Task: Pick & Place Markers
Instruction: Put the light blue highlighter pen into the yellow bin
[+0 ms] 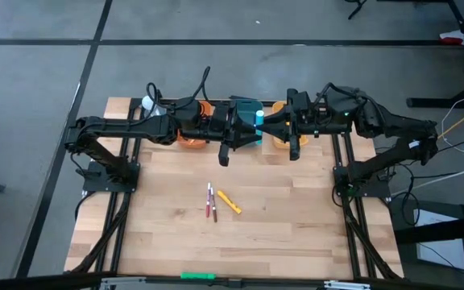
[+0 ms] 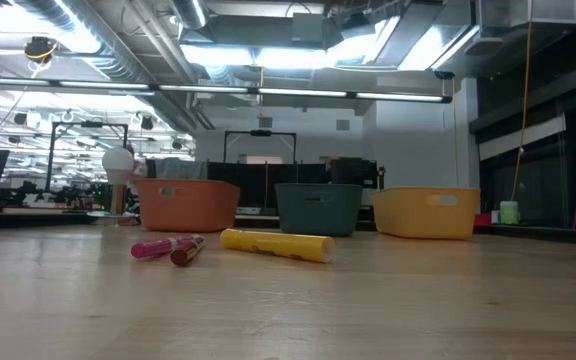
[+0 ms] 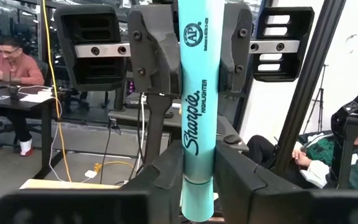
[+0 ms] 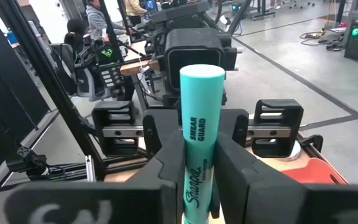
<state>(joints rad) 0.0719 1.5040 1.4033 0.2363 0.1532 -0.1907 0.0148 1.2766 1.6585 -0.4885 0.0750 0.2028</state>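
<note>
Mid-air handover above the teal bin (image 2: 317, 208): the left gripper (image 3: 197, 180) and right gripper (image 4: 197, 163) both clamp one teal marker (image 3: 197, 118) between them. Next, one gripper must probably release so the other can carry it. Three markers (image 1: 219, 201) lie on the table (image 1: 288, 234). Orange bin (image 2: 186, 203) and yellow bin (image 2: 428, 212) flank the teal one; contents hidden

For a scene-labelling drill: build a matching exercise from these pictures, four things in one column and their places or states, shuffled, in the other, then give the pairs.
Things
1. teal highlighter
2. yellow marker
3. pink marker
4. orange bin

Places or states
A. lying on the table, beside a red-capped marker
B. clamped by both grippers, above the table
C. at the table's far edge, left of the teal bin
D. lying slantwise, right of two thinner markers

Pairs: 1-B, 2-D, 3-A, 4-C
</note>
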